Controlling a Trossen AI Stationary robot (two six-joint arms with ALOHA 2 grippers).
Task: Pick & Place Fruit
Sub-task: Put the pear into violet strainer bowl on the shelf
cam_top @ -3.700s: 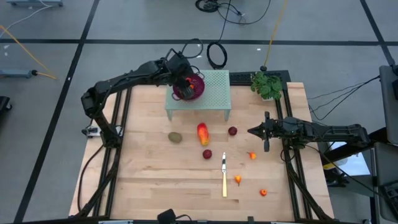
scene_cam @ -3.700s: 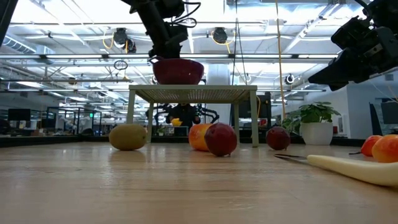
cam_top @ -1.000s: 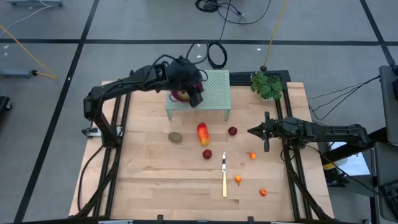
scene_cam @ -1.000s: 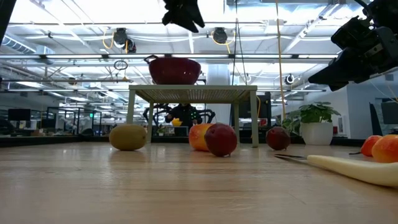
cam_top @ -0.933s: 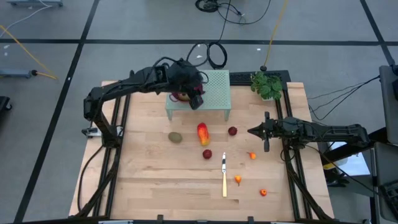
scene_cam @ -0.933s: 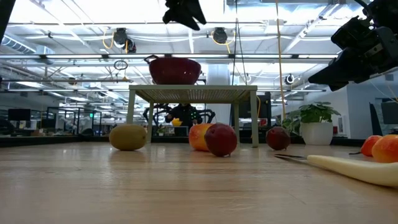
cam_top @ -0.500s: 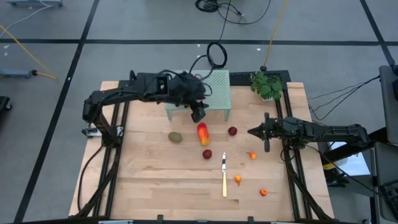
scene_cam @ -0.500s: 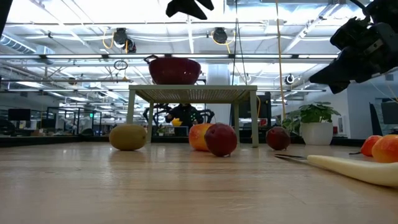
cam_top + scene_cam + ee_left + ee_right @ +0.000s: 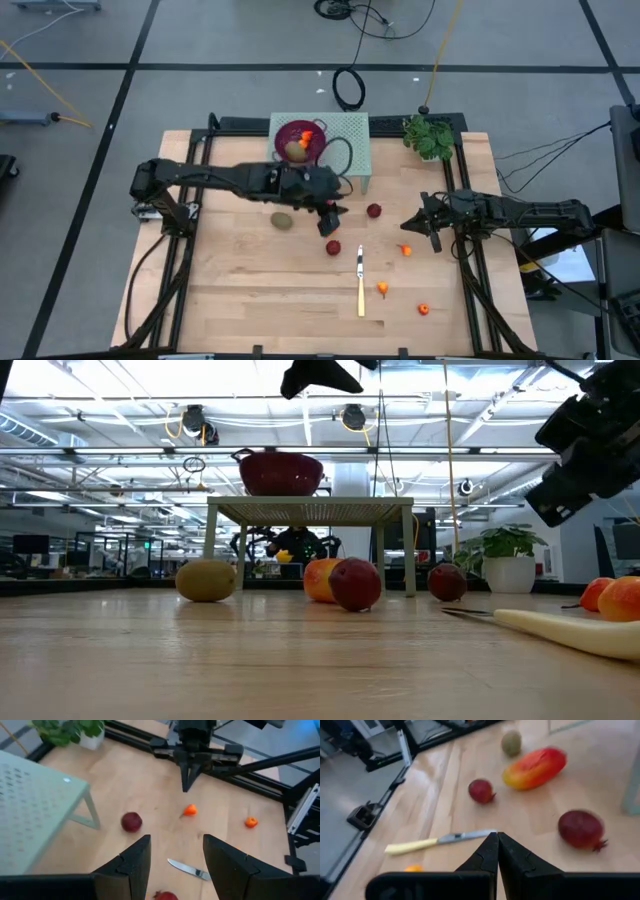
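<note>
My left gripper (image 9: 335, 217) hangs open and empty above the table's middle, over the red-orange-yellow oblong fruit (image 9: 535, 767), which it covers in the high view. Past its fingers (image 9: 141, 860) I see a dark red ball (image 9: 131, 821) and orange pieces (image 9: 189, 810). A brown-green oval (image 9: 283, 220) and two dark red balls (image 9: 374, 211) (image 9: 333, 248) lie on the wood. Another brown-green fruit sits in the purple bowl (image 9: 300, 140) on the green stand (image 9: 345, 135). My right gripper (image 9: 410, 222) waits shut at the right, clear of the table top.
A yellow-handled knife (image 9: 360, 282) lies near the table's middle front, with orange pieces (image 9: 382, 289) (image 9: 424, 309) beside it and one (image 9: 406, 250) below my right gripper. A potted plant (image 9: 430, 137) stands at the far right corner. The far-left strip of the table (image 9: 230, 290) is bare wood.
My left gripper has come away from above the bowl on the stand, toward the table's near edge and a little right, rising as it went. It now hangs over the oblong fruit, open as before. The bowl shows uncovered. My right gripper has rolled a little in place.
</note>
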